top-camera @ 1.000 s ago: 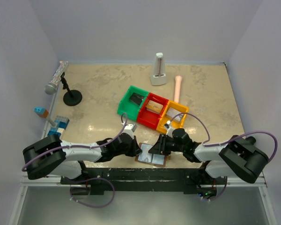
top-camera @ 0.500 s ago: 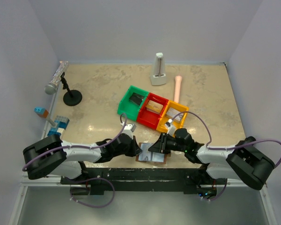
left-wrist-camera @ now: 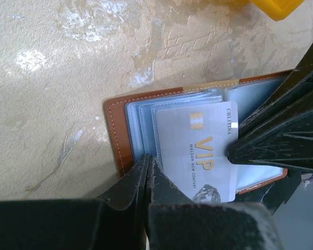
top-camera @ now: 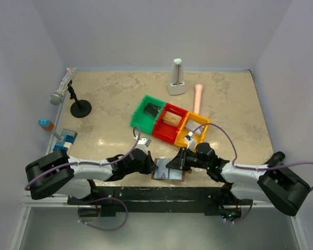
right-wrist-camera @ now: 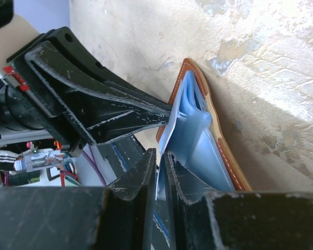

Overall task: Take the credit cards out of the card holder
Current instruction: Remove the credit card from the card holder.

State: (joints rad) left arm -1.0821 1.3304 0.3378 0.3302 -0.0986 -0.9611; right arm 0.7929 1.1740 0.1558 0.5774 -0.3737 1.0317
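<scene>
A beige marbled surface (top-camera: 109, 104) seen from above, with two black-and-white robot arms reaching in from its near edge. The card holder (top-camera: 170, 175) lies open and flat at the middle of the near edge, between the two arms. It has a brown stitched border and pale blue plastic sleeves.

A white credit card (left-wrist-camera: 198, 151) printed with gold "VIP" lettering sticks partway out of the sleeves, toward the right.

The left end effector (top-camera: 153, 167) has its fingers together, with the tips set against the left part of the card holder. Whether a sleeve is pinched between them cannot be told.

The right end effector (top-camera: 173, 165) meets the card's right edge. In its wrist view its fingers stand nearly together, clamped on a thin pale sheet that appears to be that card.

Just beyond the card holder, toward the middle of the surface, stand three bins in a slanted row: green (top-camera: 141, 117), red (top-camera: 167, 134) and yellow (top-camera: 198, 118).
</scene>
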